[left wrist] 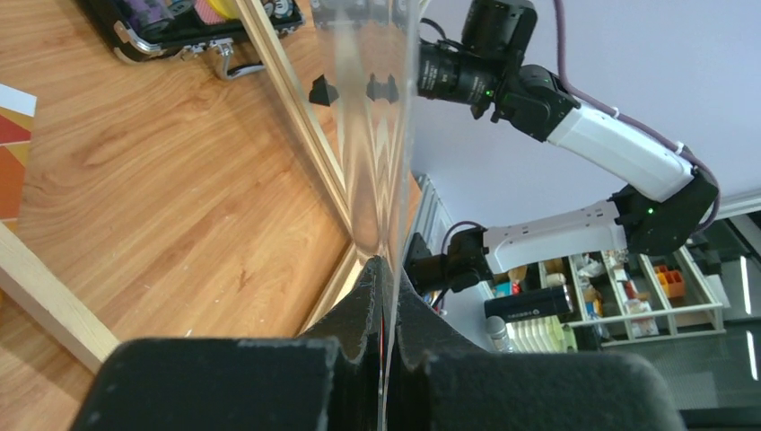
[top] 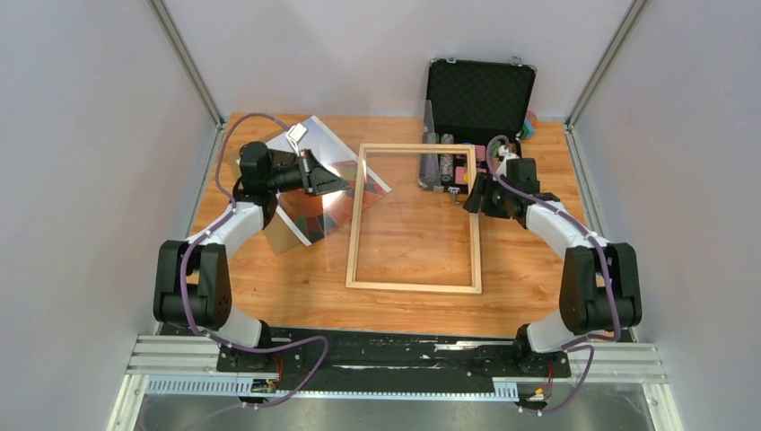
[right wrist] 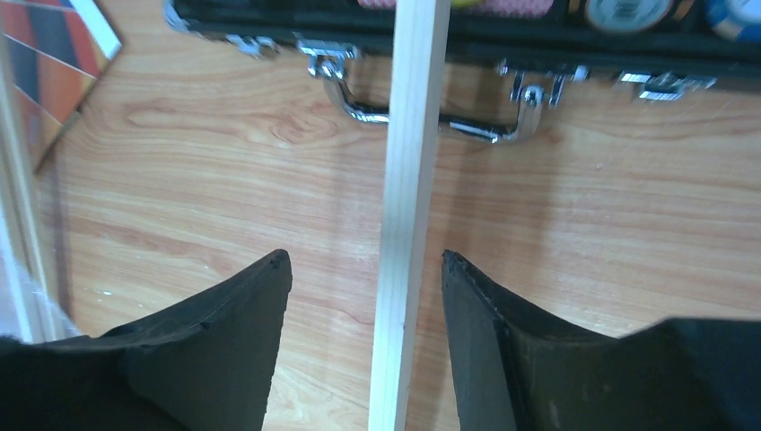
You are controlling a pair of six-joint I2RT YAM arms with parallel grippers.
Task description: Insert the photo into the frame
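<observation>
Frame (top: 413, 286) lies flat mid-table (top: 525, 278), its long axis running away from the arms' bases, with bare wood showing through its opening. Just left of it lies the photo (top: 310, 220), colour side up. It is turned cornerwise to the frame, and one corner reaches the frame's left rail. The left arm covers too much of the photo for me to call its long axis.

A clear pane (left wrist: 377, 153) is held roughly level over that left rail, pinched tight in the left gripper (left wrist: 386, 278). The photo sits right underneath that gripper, so the left arm is much the nearer, but it is busy. The right gripper (right wrist: 363, 260) has its jaws apart astride the frame's right rail, gripping nothing, with a gap on each side. I reckon the photo must travel rightward into the opening and be squared to the rails.
</observation>
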